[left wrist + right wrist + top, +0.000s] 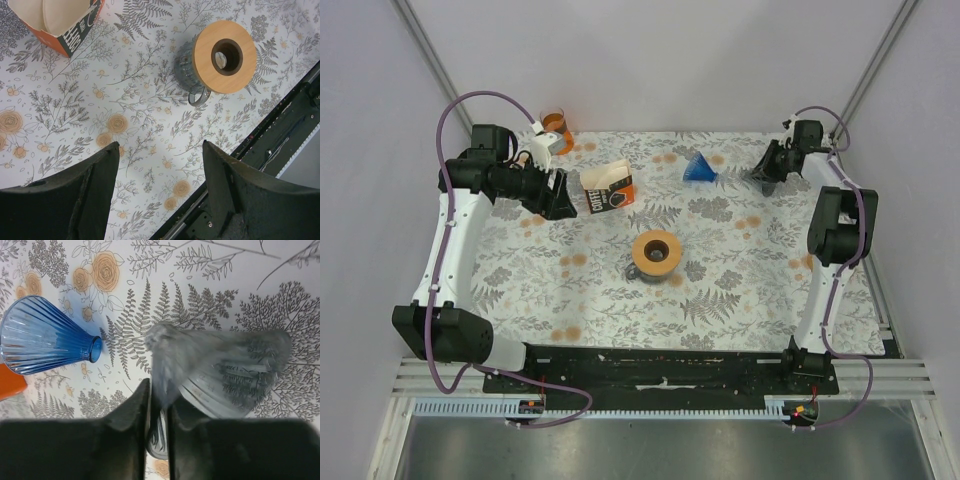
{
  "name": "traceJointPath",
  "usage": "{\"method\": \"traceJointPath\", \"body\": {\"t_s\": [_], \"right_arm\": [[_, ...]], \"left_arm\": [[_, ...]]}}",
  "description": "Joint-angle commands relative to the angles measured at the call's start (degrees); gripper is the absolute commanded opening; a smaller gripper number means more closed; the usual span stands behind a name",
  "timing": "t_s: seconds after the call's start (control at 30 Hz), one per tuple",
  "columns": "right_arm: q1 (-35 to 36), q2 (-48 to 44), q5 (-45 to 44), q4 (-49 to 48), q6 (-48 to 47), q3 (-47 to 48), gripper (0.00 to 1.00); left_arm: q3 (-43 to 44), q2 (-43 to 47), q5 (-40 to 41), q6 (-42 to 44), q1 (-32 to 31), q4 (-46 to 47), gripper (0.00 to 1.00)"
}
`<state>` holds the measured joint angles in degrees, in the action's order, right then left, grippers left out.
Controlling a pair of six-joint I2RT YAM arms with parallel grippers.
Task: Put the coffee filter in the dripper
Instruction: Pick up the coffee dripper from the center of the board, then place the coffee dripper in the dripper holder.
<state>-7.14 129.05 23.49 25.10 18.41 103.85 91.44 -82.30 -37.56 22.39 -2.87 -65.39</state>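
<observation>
Right end effector (159,395), jaws tight on blurred clear ribbed cone (225,375)

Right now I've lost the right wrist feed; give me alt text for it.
The right gripper has its fingers nipped on the rim of a blurred clear ribbed cone lying on the floral tablecloth. A blue ribbed cone lies on its side at left, apart from it.

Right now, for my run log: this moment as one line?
left gripper: open, empty | right gripper: shut on clear cone rim | filters: in box | blue dripper: on table
</observation>
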Motion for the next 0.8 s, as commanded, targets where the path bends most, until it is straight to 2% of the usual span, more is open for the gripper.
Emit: {"method": "traceJointPath", "body": {"t_s": [0.0,0.07,0.33,0.43,0.57,0.77], "right_arm": [[-0.07,-5.56,-0.63,-2.17,-1.88,-0.4,0.15],[-0.07,-8.19,-1.51,-1.55,-3.82,-0.93,0.0],[2.38,-25.41,-7.31,-1.37,-17.69,-6.72,0.0],[6.68,-32.27,-11.43,-1.55,-28.92,-11.03,0.0],[19.14,-42.54,-15.57,-5.05,-51.65,-21.2,0.0],[32.87,-58.81,-9.34,-17.52,-81.04,-41.42,0.0]], "left_arm": [[0.5,1.27,-0.58,0.63,0.06,1.84,0.73],[0.41,1.79,-0.41,0.63,0.06,1.93,0.73],[0.67,1.97,-1.02,0.11,0.06,2.45,0.73],[1.28,1.36,-1.64,-1.29,0.06,3.24,0.73],[4.0,0.22,-2.78,-3.66,-0.03,4.47,0.74],[6.91,-0.75,-5.24,-8.84,-0.46,7.81,0.87]]}}
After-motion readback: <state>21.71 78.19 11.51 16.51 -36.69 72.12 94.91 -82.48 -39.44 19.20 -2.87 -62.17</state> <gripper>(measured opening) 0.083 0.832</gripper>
